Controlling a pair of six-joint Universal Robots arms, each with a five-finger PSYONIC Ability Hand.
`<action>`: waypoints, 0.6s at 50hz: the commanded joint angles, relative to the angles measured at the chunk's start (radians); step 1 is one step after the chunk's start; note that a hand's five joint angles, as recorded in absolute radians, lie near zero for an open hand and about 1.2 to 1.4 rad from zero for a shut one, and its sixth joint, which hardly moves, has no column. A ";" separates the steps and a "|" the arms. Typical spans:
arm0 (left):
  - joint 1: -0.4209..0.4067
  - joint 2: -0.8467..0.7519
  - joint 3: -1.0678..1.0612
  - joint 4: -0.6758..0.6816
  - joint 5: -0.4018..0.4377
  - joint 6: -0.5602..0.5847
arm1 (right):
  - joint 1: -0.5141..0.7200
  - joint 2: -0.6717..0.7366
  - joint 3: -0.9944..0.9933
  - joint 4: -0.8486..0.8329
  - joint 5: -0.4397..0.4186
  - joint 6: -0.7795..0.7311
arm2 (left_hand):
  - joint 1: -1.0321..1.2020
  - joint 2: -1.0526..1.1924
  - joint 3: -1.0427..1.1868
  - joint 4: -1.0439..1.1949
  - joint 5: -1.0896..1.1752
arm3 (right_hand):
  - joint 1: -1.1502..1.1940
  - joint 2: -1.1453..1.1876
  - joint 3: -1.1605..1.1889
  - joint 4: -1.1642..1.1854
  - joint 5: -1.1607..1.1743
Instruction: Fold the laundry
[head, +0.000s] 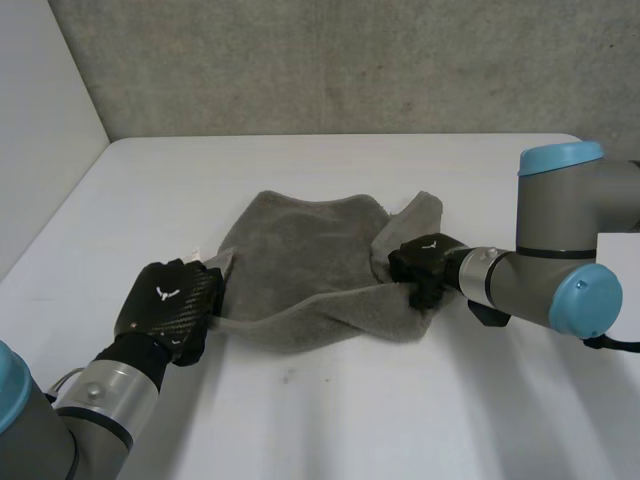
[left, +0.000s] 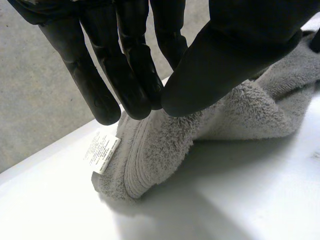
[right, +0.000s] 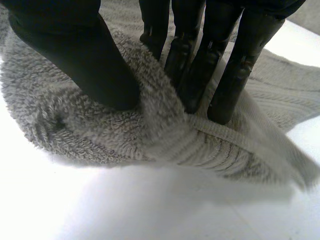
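One rumpled grey terry towel (head: 300, 260)

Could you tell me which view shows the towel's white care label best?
The left wrist view: the label lies at the left hand's fingertips. The head view gives a white speck; the right wrist view has the towel's other end.

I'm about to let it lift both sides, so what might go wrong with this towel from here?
1. The left hand pinches the towel only at its fingertips, on the thick hem beside the label; it may slip once lifted.
2. The right hand pinches a bunched ridge, not a flat corner, so the fold may come out twisted.
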 joint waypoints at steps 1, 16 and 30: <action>0.008 -0.010 0.007 0.021 0.000 0.000 | -0.012 -0.152 0.109 -0.024 -0.006 0.012 | 0.206 0.179 0.180 0.179 0.183 | 0.448 0.235 0.239 0.238 0.279; 0.014 -0.069 0.094 -0.025 0.005 0.069 | -0.157 -0.519 0.699 -0.461 -0.045 -0.007 | -0.983 -1.010 -1.009 -1.010 -1.005 | 0.448 0.235 0.239 0.238 0.279; 0.187 -0.087 0.171 -0.059 0.227 0.072 | -0.192 -0.522 0.772 -0.635 -0.032 -0.091 | -0.865 -0.893 -0.891 -0.892 -0.888 | 0.448 0.235 0.239 0.238 0.279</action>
